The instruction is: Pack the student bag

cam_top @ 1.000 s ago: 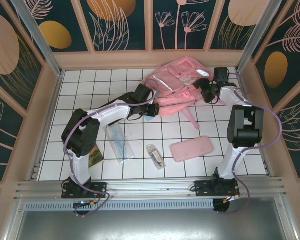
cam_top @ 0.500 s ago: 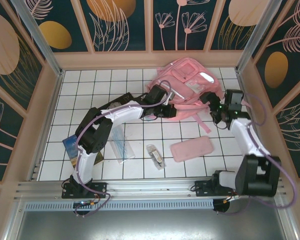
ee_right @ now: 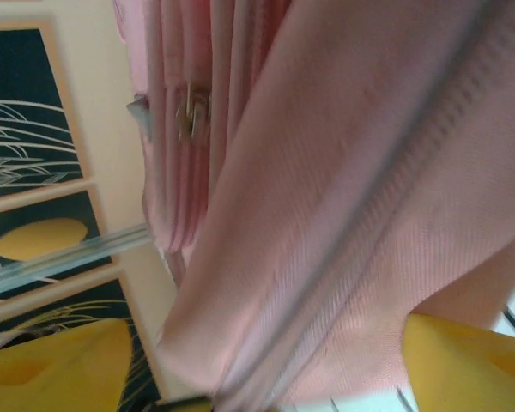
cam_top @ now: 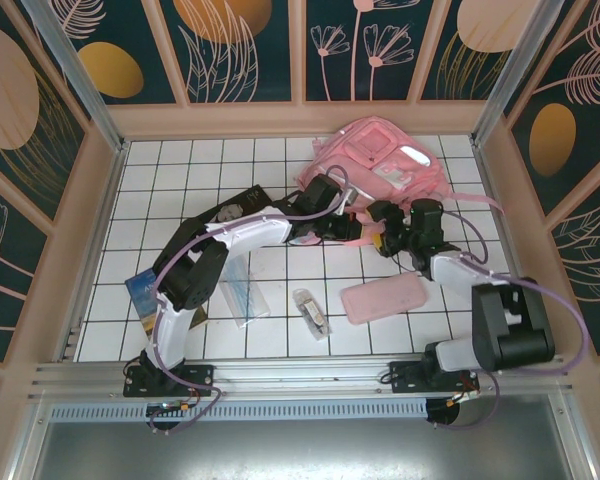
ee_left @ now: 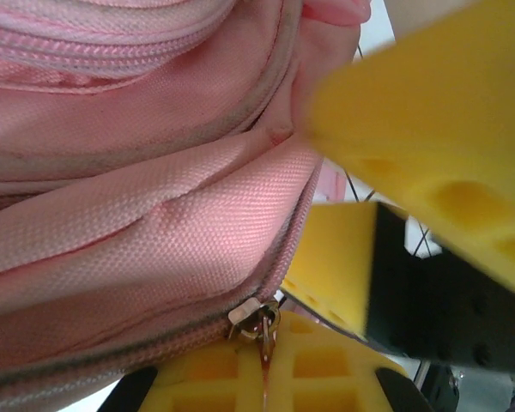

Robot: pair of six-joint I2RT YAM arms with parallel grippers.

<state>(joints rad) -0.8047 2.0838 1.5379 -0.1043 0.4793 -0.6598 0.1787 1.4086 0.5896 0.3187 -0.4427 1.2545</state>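
The student bag [cam_top: 380, 165], a large pink backpack, lies at the far right of the tiled floor. My left gripper [cam_top: 346, 226] is at its near edge, shut on the zip pull [ee_left: 264, 356]. The metal slider [ee_left: 256, 318] sits just above the yellow fingertips [ee_left: 215, 378]. My right gripper [cam_top: 382, 238] is close beside it, jaws spread wide, with a fold of the bag's fabric [ee_right: 326, 257] hanging between its yellow fingers [ee_right: 60, 365]. In the left wrist view those right fingers [ee_left: 429, 103] stand just right of the zip.
A flat pink pencil case [cam_top: 383, 297] lies near the right arm. A small clear packet [cam_top: 310, 311] and a longer clear packet [cam_top: 238, 285] lie mid-floor. A blue book [cam_top: 143, 298] is at the left. Walls enclose the floor.
The right gripper swung from the bag's right side to its near edge, beside the left gripper. The left gripper slid right along the bag's edge. The bag shifted right, then settled.
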